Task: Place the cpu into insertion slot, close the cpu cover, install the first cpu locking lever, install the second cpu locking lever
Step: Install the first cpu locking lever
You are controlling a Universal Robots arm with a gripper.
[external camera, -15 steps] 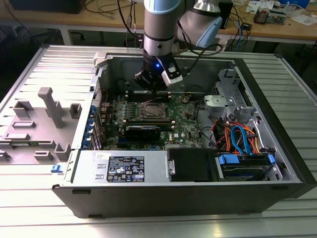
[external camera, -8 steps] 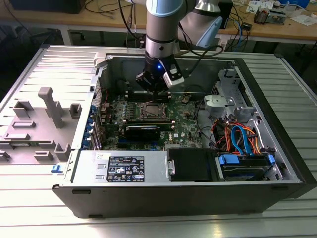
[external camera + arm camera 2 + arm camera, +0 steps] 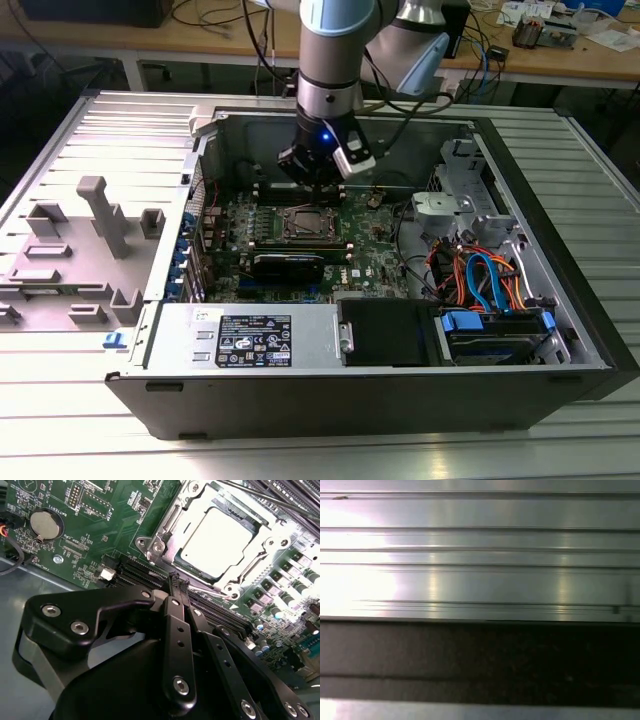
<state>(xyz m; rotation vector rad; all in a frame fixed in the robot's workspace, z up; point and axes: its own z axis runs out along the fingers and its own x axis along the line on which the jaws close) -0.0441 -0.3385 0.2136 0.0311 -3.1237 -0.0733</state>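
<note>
The cpu (image 3: 220,532) lies flat in the motherboard socket, its silvery top showing through the window of the cpu cover (image 3: 167,522), which lies down over it. A thin silver lever wire (image 3: 212,591) runs along the socket edge nearest my gripper. In the second wrist view my gripper (image 3: 177,580) is shut, its black fingers (image 3: 178,630) meeting at the tip just beside that edge; I cannot tell if they touch the wire. In the exterior view the gripper (image 3: 318,180) hangs over the far side of the socket (image 3: 308,222) inside the open computer case.
A black graphics card (image 3: 288,265) sits in front of the socket. A power supply (image 3: 255,340) and a drive bay with blue and orange cables (image 3: 480,280) line the case front. Grey fixtures (image 3: 100,215) stand on the ribbed table (image 3: 480,555) at the exterior view's left.
</note>
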